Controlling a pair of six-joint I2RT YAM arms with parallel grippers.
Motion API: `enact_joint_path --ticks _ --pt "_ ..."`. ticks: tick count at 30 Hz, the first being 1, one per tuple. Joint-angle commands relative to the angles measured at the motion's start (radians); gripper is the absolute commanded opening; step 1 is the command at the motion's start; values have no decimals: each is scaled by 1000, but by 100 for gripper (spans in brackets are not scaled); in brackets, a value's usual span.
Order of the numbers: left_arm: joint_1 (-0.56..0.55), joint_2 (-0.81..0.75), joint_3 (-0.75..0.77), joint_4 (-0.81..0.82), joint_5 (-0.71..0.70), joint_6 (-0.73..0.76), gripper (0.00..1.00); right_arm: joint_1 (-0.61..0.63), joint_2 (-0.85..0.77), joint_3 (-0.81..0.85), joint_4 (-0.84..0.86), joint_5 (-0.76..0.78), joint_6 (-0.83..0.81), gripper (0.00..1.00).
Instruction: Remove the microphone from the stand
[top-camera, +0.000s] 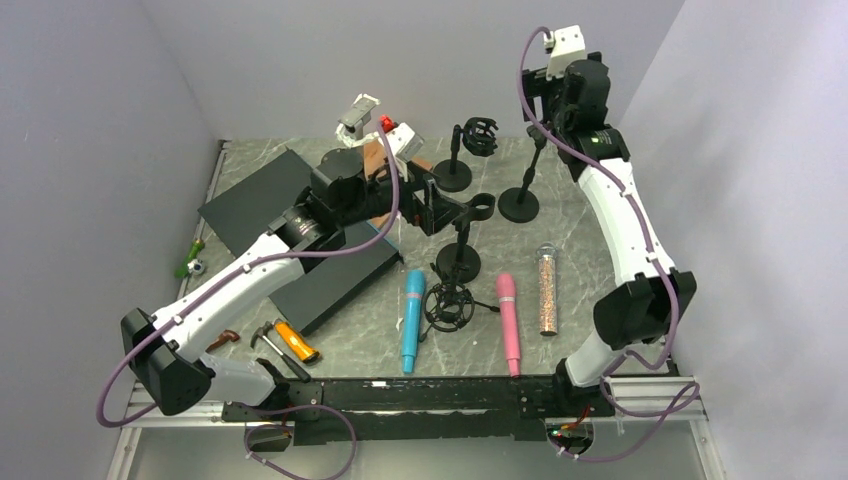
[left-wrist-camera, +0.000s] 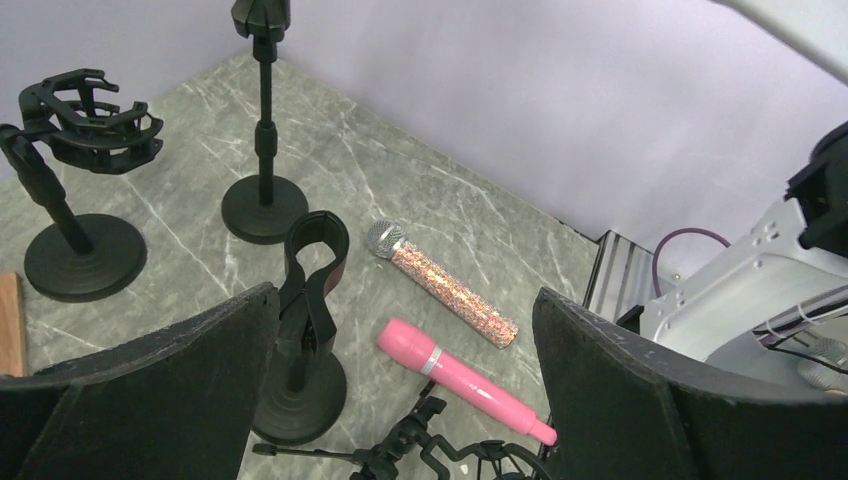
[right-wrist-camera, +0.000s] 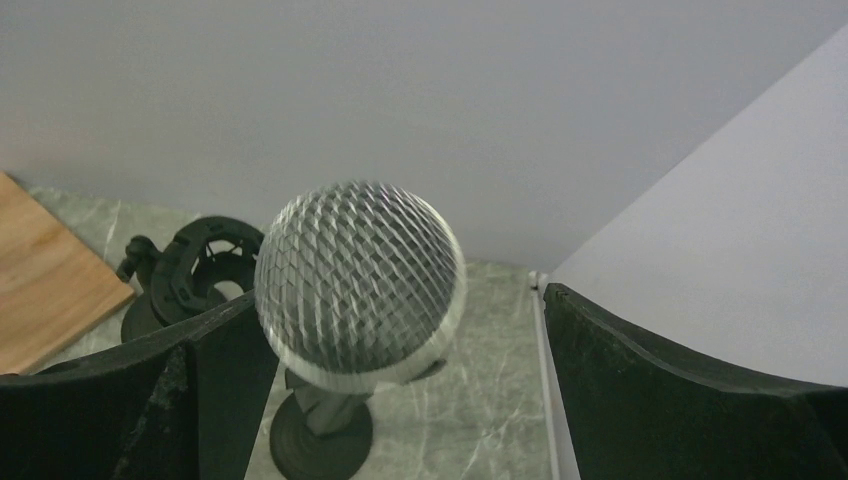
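Note:
A microphone with a silver mesh head (right-wrist-camera: 358, 280) stands upright in a black stand with a round base (right-wrist-camera: 320, 440), (top-camera: 519, 203) at the back right. The head looks blurred. My right gripper (right-wrist-camera: 400, 300) is open, high over that stand (top-camera: 542, 100). The head sits between its fingers, close to the left finger (right-wrist-camera: 215, 350); I cannot tell if they touch. In the top view the gripper hides the microphone. My left gripper (left-wrist-camera: 405, 295), (top-camera: 440, 210) is open and empty, beside an empty clip stand (left-wrist-camera: 303, 300).
A pink microphone (top-camera: 508, 320), a blue microphone (top-camera: 412, 320) and a glitter microphone (top-camera: 547, 290) lie on the table. A loose shock mount (top-camera: 450, 308) lies between them. A shock-mount stand (top-camera: 470, 140) is at the back. Black boards (top-camera: 260, 200) and tools (top-camera: 285, 340) are on the left.

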Motion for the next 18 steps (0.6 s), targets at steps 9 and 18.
enact_joint_path --ticks 9,18 --pt "-11 -91 -76 38 -64 -57 99 -1 30 -20 172 -5 -17 76" --pt "-1 33 -22 160 -92 34 99 -1 -11 -65 177 -116 -9 12"
